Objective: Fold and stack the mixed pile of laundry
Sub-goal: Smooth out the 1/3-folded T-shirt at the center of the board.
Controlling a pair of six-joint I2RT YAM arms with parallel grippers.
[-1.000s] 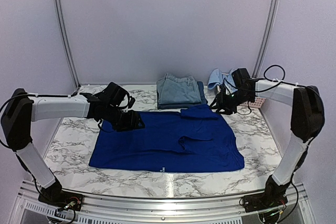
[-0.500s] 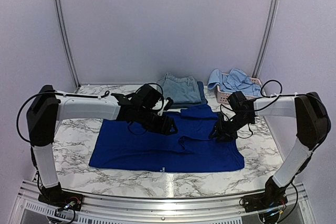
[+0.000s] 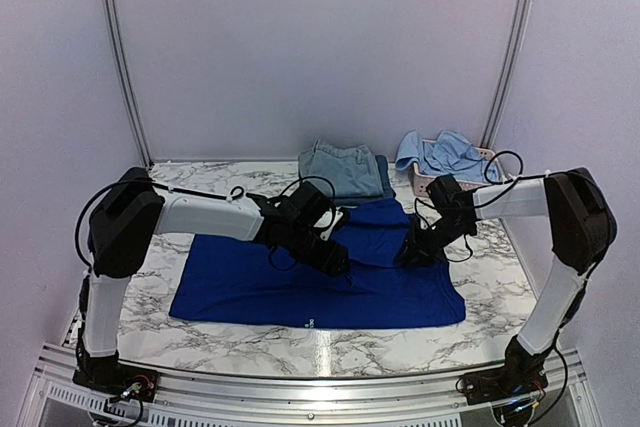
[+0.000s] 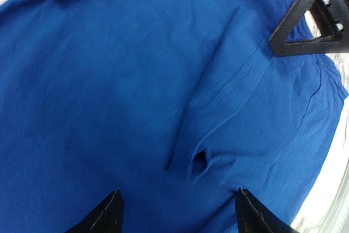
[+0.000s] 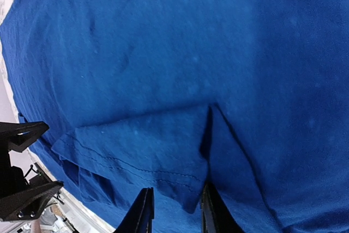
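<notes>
marble surface [image 3: 130, 292] holds the t-shirt [image 3: 240, 287] flat, just in front of the jeans [image 3: 338, 171]. sleeve-folding step: left claw [image 4: 177, 211] hangs spread over cloth; right claw [image 5: 177, 210], narrow but not pinching, straddles the sleeve [image 5: 136, 156] hem. next, likely pinch that hem and fold inward.

T-shirt [image 3: 250, 287] hem lettering [image 3: 310, 323] too small to read.
</notes>
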